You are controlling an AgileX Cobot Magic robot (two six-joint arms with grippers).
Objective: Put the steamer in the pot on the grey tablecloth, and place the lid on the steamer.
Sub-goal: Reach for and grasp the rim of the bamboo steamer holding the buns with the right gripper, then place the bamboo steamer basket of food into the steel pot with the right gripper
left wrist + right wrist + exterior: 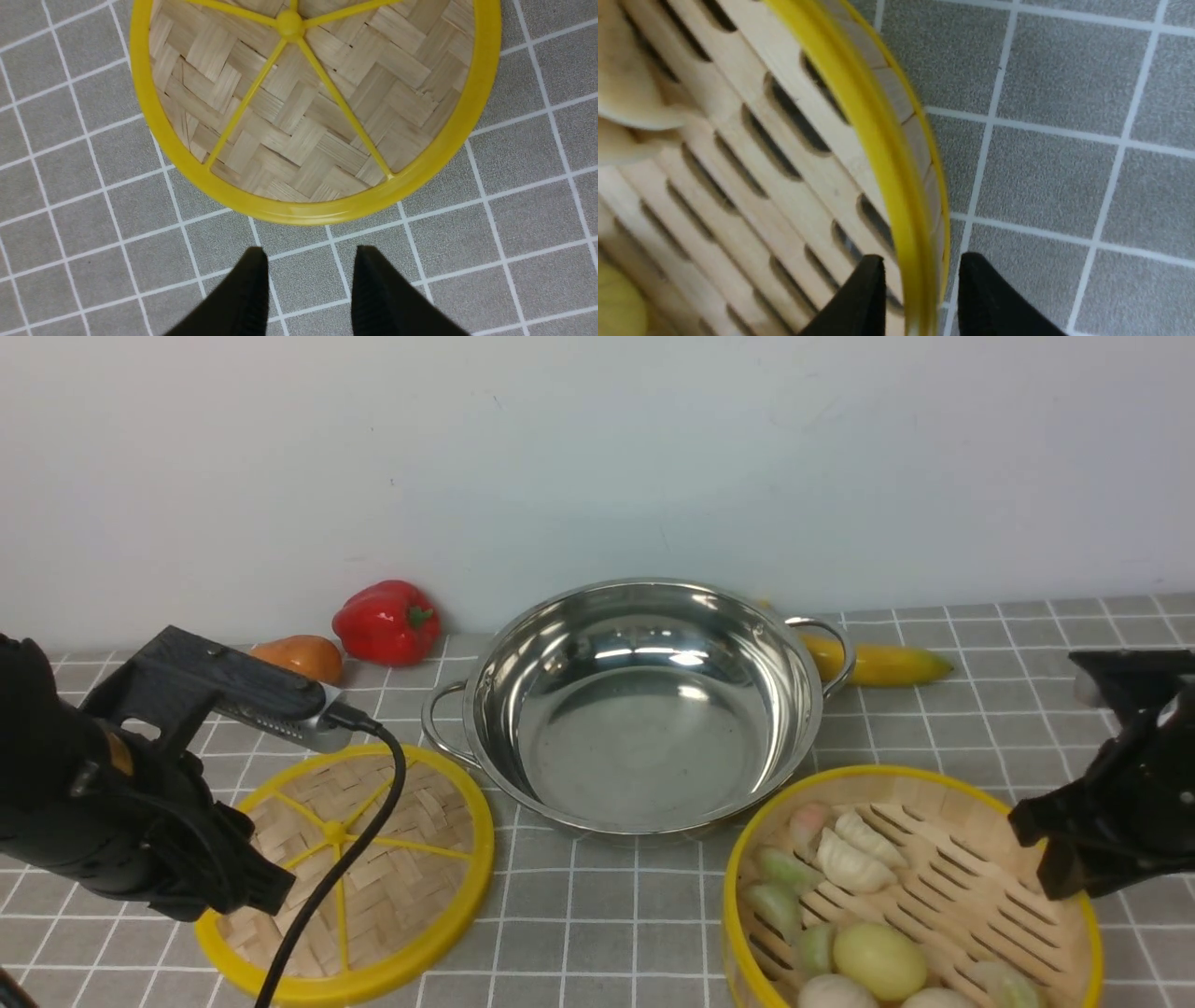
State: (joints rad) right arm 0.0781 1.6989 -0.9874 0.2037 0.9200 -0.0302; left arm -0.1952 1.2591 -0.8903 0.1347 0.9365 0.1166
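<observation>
The shiny steel pot (644, 737) stands on the grey tablecloth (607, 915) at the middle back, with nothing in it. The steamer (896, 772) sits front right, holding food. My right gripper (920, 259) is open and straddles the steamer's yellow rim (878, 121), one finger inside the wall and one outside; it shows at the basket's right edge (1046, 859). The lid (373, 868) lies flat front left. My left gripper (310, 252) is open over bare cloth (514, 219), just short of the lid's rim (303, 212), with nothing between its fingers.
Dumplings and round buns (850, 863) lie in the steamer. A red pepper (387, 621), an orange fruit (301, 656) and a banana (878, 663) lie along the back wall. A black cable (345, 868) hangs across the lid.
</observation>
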